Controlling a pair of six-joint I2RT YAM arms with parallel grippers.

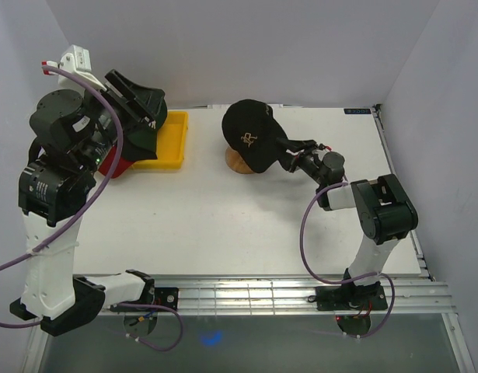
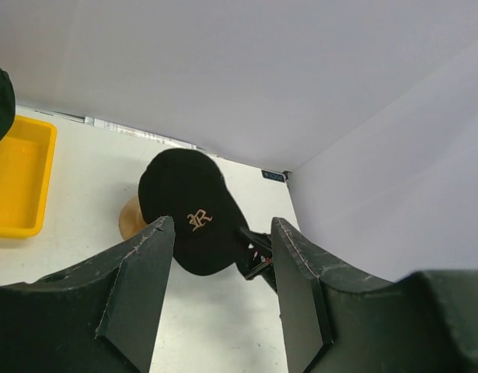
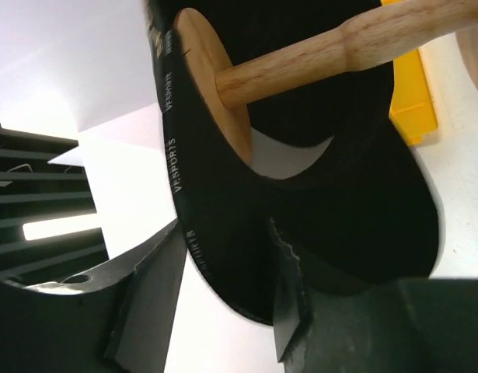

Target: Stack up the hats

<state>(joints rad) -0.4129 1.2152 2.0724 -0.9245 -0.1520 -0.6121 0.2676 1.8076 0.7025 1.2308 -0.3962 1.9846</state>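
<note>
A black hat (image 1: 250, 134) with a gold logo sits on a wooden stand (image 1: 237, 162) at the table's middle back. My right gripper (image 1: 291, 155) is open, its jaws straddling the hat's lower rim (image 3: 223, 256) without closing on it. The stand's peg (image 3: 301, 66) shows inside the hat. My left gripper (image 1: 141, 99) is open and empty, held high over a dark green hat (image 1: 149, 130) and a red hat (image 1: 114, 165) at the yellow tray. The left wrist view looks between its fingers (image 2: 137, 272) at the black hat (image 2: 188, 210). No pink hat is in view.
The yellow tray (image 1: 170, 144) lies at the back left, also seen in the left wrist view (image 2: 21, 179). White walls close the back and both sides. A slotted metal rail (image 1: 262, 291) runs along the near edge.
</note>
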